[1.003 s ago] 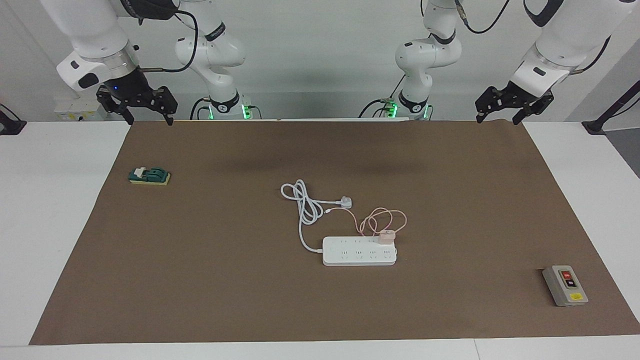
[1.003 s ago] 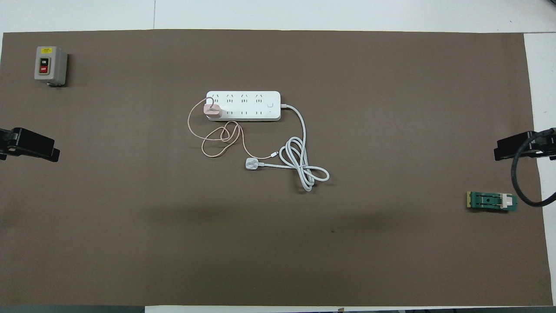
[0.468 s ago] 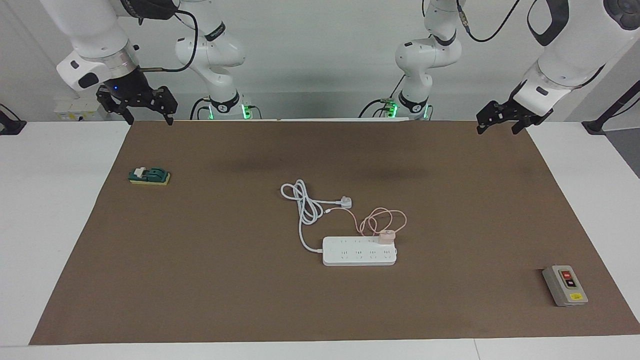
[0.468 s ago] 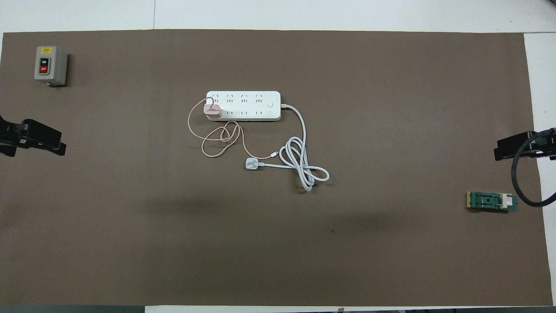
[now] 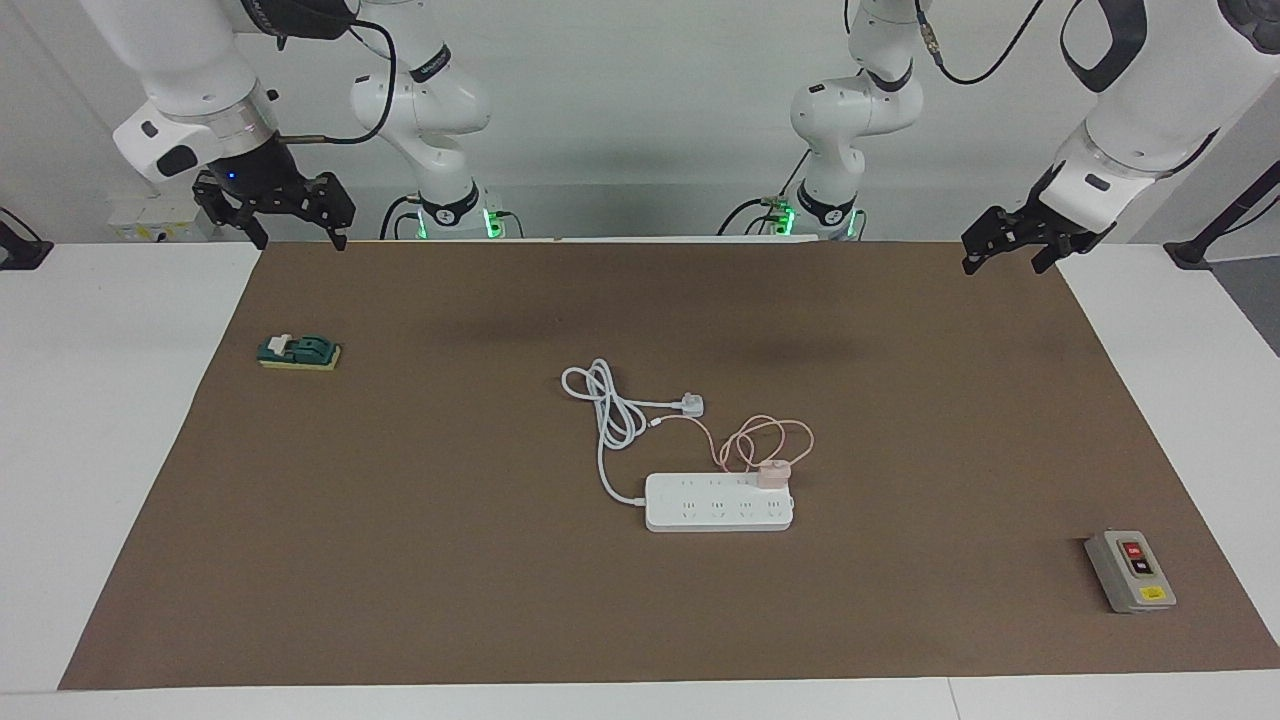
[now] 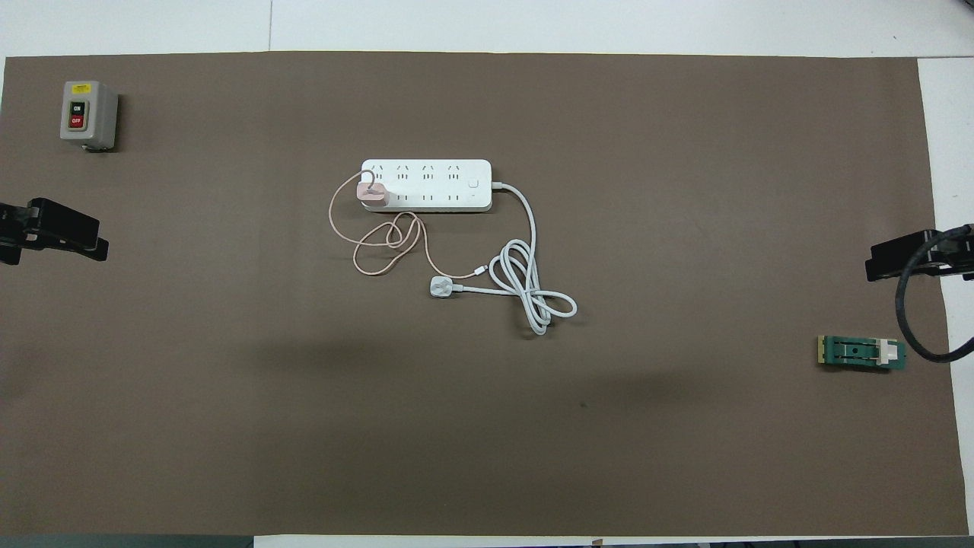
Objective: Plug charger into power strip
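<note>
Both sets of fingers hang spread wide and empty: my left gripper (image 5: pixel 1012 254) and my right gripper (image 5: pixel 285 222) each over its own end of the brown mat (image 5: pixel 400 560). Well away from both, nearer my left gripper than my right, the pink charger (image 5: pixel 773 474) sits on the end socket of the white power strip (image 5: pixel 718 503) toward my left fingers, apparently seated already. It looks light, rigid and smooth; I would pinch its flat sides, never its limp cable (image 5: pixel 765 436). One charger, one strip, one white three-pin plug (image 5: pixel 691 405), one grey switch box (image 5: pixel 1130 571), one green part (image 5: pixel 299 352).
</note>
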You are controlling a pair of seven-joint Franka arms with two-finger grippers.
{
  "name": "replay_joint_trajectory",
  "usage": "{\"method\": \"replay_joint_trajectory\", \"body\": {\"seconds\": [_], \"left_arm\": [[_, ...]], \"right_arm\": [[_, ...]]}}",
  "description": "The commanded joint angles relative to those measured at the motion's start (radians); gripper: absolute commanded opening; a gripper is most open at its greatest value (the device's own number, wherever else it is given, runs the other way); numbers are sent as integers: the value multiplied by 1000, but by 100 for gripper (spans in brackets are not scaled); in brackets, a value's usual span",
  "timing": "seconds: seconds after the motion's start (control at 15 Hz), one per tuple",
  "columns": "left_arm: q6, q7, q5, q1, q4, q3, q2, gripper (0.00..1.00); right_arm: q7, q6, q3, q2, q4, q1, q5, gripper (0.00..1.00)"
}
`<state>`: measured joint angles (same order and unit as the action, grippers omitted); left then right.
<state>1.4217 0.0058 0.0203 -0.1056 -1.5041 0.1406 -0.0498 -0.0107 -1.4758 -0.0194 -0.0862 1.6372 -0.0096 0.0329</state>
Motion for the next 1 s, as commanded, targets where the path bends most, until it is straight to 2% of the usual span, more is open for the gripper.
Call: {"method": "replay_joint_trajectory", "body": {"seconds": [0.0, 0.2, 0.4, 0.94], "left_arm": [[23, -15, -14, 26, -14, -16, -7, 100], [49, -24, -14, 37, -36, -4, 1, 100], [100, -26, -14, 47, -117, -13, 36, 100], [114, -24, -14, 70, -111, -16, 24, 100]], "right_arm": [[-21, 12, 4, -17, 9, -4, -16, 100], [-21, 12, 3, -17, 7, -4, -16, 100], [-21, 12, 3, -17, 7, -6, -16, 100], [-28, 5, 4, -18, 13, -4, -16, 100]]}}
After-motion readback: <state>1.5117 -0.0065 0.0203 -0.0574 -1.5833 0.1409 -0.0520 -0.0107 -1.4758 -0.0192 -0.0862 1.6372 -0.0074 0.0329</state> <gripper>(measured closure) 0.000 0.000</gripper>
